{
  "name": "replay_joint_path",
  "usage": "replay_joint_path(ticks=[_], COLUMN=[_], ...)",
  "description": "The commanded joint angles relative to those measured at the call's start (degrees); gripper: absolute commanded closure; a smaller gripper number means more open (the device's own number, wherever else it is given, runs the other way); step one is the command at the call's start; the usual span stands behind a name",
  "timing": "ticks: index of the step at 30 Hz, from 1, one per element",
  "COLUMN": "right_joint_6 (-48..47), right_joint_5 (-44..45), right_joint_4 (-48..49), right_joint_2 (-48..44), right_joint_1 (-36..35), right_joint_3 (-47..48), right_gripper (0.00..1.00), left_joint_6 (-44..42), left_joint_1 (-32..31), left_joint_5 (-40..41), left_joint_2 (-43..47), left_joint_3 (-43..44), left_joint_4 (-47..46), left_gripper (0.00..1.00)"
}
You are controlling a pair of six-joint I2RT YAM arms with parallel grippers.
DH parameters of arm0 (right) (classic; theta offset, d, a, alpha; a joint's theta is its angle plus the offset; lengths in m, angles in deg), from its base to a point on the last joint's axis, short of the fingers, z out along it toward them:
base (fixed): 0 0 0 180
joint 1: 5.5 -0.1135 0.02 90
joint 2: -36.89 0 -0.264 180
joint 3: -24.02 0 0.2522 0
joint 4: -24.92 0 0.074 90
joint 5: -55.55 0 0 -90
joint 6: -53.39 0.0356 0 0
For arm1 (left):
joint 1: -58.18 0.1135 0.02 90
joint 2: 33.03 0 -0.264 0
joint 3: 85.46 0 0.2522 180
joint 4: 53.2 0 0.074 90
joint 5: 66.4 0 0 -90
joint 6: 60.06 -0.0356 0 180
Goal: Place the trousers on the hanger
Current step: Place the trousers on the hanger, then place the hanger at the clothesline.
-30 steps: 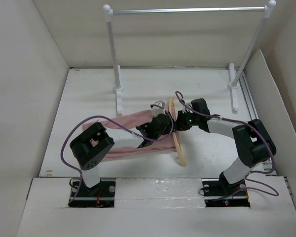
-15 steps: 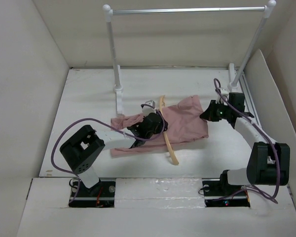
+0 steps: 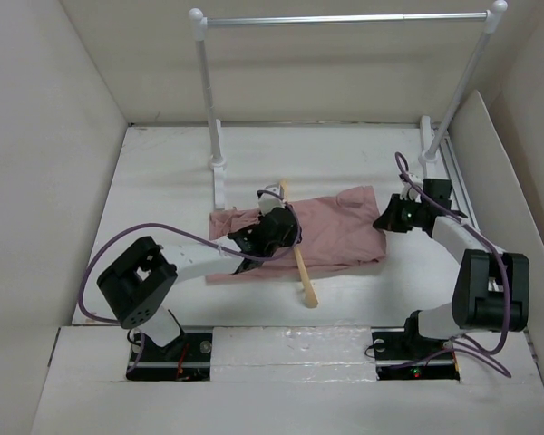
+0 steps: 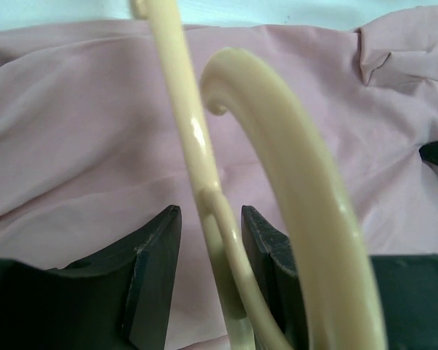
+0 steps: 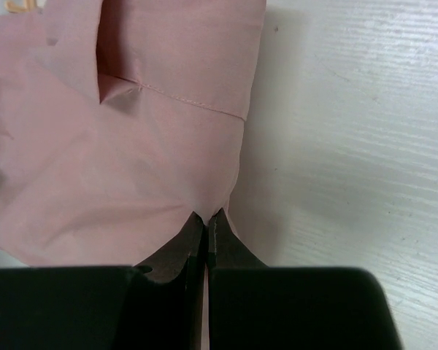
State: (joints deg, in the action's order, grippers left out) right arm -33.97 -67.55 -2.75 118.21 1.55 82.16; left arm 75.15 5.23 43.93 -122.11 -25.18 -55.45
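Top external view: the trousers lie spread flat at the centre of the table, running from left of centre towards the right. The hanger crosses them on a slant, its lower end sticking out onto the bare table below the fabric. My left end effector sits over the trousers at the hanger's upper part. My right end effector is at the garment's right edge. The clothes rail stands across the top of the frame, well apart from all this.

Left wrist view: the hanger's thin bar runs up the middle, passing between the two dark fingers. The left end effector is closed in on that bar (the hanger's broad curved arm sweeps past on the right). Pink trousers fill the background.

Right wrist view: the right end effector has its tips pressed together, pinching the edge of the trousers at lower centre. The cloth puckers towards the tips. White table fills the right half.
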Motion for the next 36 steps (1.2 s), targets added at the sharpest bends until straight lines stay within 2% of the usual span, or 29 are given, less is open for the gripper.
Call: replay_joint_path(ticks=[1,2,3,4,5,8,12,15,17,20,22,23,24,25,27,30,32,33,34,36], right_joint_6=[0.09,0.09,-0.17,-0.17,-0.52,-0.79,-0.35,2.53,4.39,6.06,6.34,5.20,3.62,2.91,0.20,-0.96,-1.40,1.56,1.58,8.41], right_joint_5=[-0.12,-0.12,-0.12,-0.12,-0.29,-1.09,-4.24,-9.33,-8.91,-8.29,0.97,5.72,14.30,17.60,20.09,20.97,16.87,6.58,6.47,-0.80], right_joint_4=[3.01,2.93,1.45,1.43,0.74,-2.77,-10.94,-12.63,-13.24,-15.01,-18.84,-21.83,-27.52,-29.83,-33.88,-34.95,-33.21,-28.59,-28.54,-22.06], right_joint_2=[0.16,0.24,0.24,0.24,-0.28,-5.98,-18.80,-29.18,-35.05,-37.10,-38.60,-38.60,-37.39,-36.68,-35.10,-34.65,-35.44,-36.05,-36.06,-36.49], right_joint_1=[-0.98,-1.77,-2.56,-2.57,-3.09,-3.71,-7.04,-9.33,-12.66,-18.02,-20.31,-21.10,-21.72,-21.73,-19.71,-17.61,-16.90,-17.59,-17.60,-20.82], right_joint_3=[-0.70,-0.44,0.09,0.09,0.70,1.58,4.66,6.86,8.35,10.90,14.05,18.68,20.90,22.75,27.40,29.70,29.54,26.58,26.55,21.14], right_gripper=[1.00,0.97,0.77,0.76,0.51,0.31,0.27,0.27,0.24,0.21,0.17,0.10,0.08,0.05,0.01,0.00,0.04,0.07,0.07,0.07], left_joint_6=[-5.13,-5.39,-6.09,-6.10,-6.10,-7.76,-10.84,-12.86,-13.48,-14.36,-14.62,-14.80,-14.89,-14.80,-14.71,-14.80,-15.15,-15.07,-15.06,-15.06], left_joint_1=[-2.06,-2.85,-3.56,-3.57,-3.57,-4.18,-4.71,-4.71,-4.71,-4.71,-4.71,-4.71,-4.71,-4.71,-4.71,-4.71,-4.71,-4.10,-4.09,-4.09], left_joint_5=[2.78,2.78,3.65,3.66,4.27,4.89,3.48,2.34,1.12,-0.55,-0.74,-1.17,-1.61,-2.14,-3.55,-4.25,-4.86,-6.44,-7.15,-7.50], left_joint_2=[1.63,1.63,1.45,1.45,1.28,1.19,1.80,2.33,2.24,1.45,0.40,0.22,0.05,0.04,0.31,0.92,1.54,2.23,2.24,2.16], left_joint_3=[5.23,6.12,9.17,9.20,11.98,18.22,27.90,33.88,37.39,42.05,44.34,45.92,46.81,47.43,49.18,51.56,51.74,51.83,51.83,52.88], left_joint_4=[3.18,3.44,5.27,5.29,6.51,11.69,20.38,23.82,25.14,27.87,30.15,30.51,31.47,31.83,32.79,34.98,35.26,35.52,35.52,36.31], left_gripper=[1.00,1.00,1.00,1.00,1.00,1.00,1.00,1.00,1.00,1.00,1.00,1.00,1.00,1.00,1.00,1.00,1.00,1.00,1.00,1.00])
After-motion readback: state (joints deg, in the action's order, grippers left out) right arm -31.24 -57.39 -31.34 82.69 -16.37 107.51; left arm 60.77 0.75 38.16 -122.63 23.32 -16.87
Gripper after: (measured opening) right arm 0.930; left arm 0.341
